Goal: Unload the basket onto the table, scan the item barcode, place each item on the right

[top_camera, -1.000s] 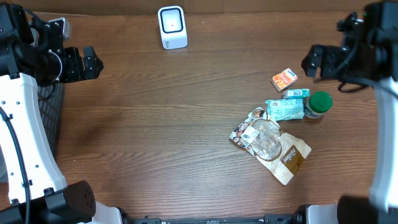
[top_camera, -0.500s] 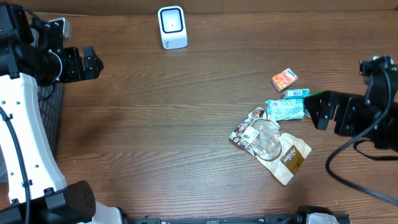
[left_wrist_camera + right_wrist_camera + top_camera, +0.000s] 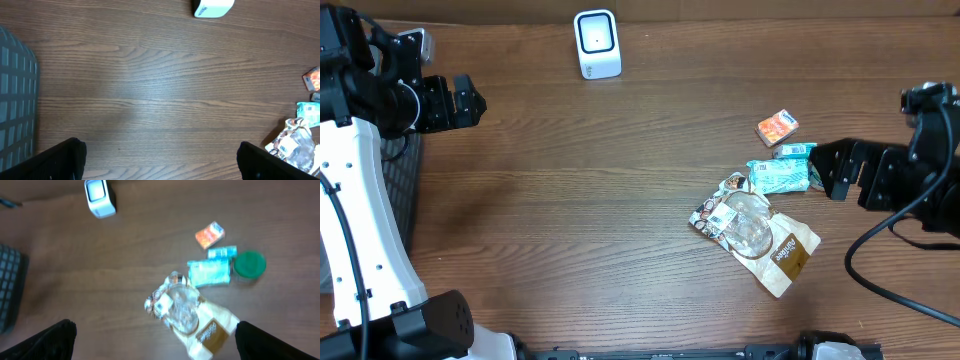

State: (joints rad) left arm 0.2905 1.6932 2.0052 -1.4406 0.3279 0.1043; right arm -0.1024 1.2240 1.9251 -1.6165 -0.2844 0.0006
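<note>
Several items lie in a cluster right of centre: an orange box (image 3: 777, 127), a teal packet (image 3: 779, 176), a small teal box (image 3: 796, 150) and a clear-and-tan snack bag (image 3: 760, 230). A green-lidded jar (image 3: 249, 264) shows in the right wrist view, and my right arm covers it from overhead. A white scanner (image 3: 597, 44) stands at the back edge. My right gripper (image 3: 833, 168) hovers open just right of the teal packet, holding nothing, and its wrist view (image 3: 157, 340) is blurred. Far left, my left gripper (image 3: 462, 100) is open and empty, above bare wood (image 3: 160, 162).
A grey mesh basket (image 3: 15, 100) stands at the table's left edge, below my left arm. Brown wood tabletop (image 3: 580, 200) stretches between the scanner and the items. A black cable (image 3: 880, 290) hangs from my right arm near the front right.
My right arm has swung from the back right corner down toward the items and now covers the green-lidded jar from overhead. The left arm has not moved.
</note>
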